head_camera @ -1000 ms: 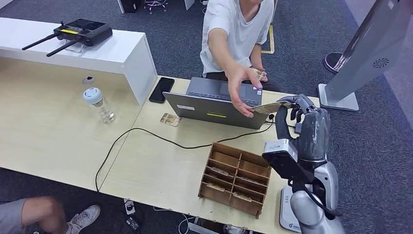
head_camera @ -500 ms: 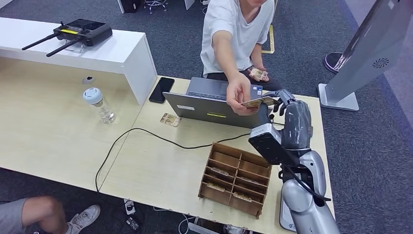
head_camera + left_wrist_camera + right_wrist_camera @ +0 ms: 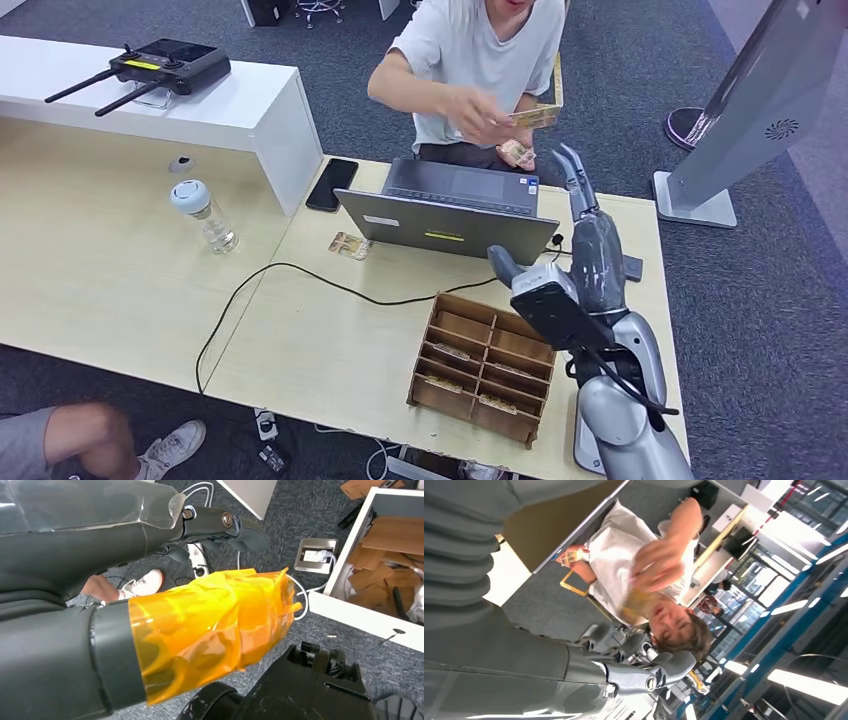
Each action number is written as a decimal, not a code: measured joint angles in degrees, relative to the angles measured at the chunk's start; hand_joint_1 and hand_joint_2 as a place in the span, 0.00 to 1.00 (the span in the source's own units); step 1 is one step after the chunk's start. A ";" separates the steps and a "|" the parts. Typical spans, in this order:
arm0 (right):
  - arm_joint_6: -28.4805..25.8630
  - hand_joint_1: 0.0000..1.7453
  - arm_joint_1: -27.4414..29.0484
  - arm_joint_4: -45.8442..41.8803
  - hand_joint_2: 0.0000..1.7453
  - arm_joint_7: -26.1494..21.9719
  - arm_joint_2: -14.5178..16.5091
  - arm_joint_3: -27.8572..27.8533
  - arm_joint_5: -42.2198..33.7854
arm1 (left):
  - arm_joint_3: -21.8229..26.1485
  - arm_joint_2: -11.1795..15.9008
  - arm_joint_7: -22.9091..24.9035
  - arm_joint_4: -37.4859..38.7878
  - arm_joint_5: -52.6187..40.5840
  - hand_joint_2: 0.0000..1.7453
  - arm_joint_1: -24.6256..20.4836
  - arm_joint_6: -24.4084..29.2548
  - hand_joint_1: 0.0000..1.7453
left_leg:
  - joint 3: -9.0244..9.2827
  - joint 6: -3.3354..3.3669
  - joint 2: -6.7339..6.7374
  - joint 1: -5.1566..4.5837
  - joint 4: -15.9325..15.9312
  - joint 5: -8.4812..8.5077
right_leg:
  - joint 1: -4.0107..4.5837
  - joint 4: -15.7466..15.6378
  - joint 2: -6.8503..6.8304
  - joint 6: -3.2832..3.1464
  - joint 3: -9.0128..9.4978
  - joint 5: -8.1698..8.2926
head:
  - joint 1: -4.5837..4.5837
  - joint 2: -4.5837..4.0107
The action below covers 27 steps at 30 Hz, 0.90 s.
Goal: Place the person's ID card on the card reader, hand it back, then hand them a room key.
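Desk (image 3: pixel 330 330); laptop (image 3: pixel 445 225), label unreadable.

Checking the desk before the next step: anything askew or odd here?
One stray: a small card lies loose and skewed on the desk, in front of the laptop and outside the wooden organizer. A black cable trails off the desk's near edge. Nothing looks spilled or damaged.

Wood organizer (image 3: pixel 485 365) matt; desk (image 3: pixel 330 340) smooth laminate; carpet (image 3: pixel 760 280) rough.
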 joint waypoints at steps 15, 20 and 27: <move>-1.18 0.00 6.47 -7.10 0.00 -2.62 -0.84 1.42 1.84 | 0.79 0.83 3.45 -2.20 1.20 0.00 2.76 1.38 0.00 | -0.01 0.00 0.00 0.00 0.00 -0.01 | 0.00 -0.01 0.00 -0.02 -0.02 -0.02 | 0.00 0.00; -3.09 0.00 10.52 -9.65 0.00 -3.92 -1.61 2.41 3.65 | 0.89 1.75 5.08 -4.15 2.13 0.00 4.25 2.27 0.00 | -0.01 -0.01 0.01 0.00 -0.01 -0.02 | 0.00 -0.01 0.01 -0.03 -0.03 -0.03 | 0.00 0.00; -4.51 0.00 14.32 -11.86 0.00 -4.82 -2.53 3.21 4.74 | 0.87 2.74 6.67 -6.27 3.55 0.00 5.44 3.60 0.00 | -0.01 -0.01 0.01 0.00 -0.01 -0.02 | 0.00 -0.01 0.00 -0.03 -0.03 -0.04 | 0.00 0.00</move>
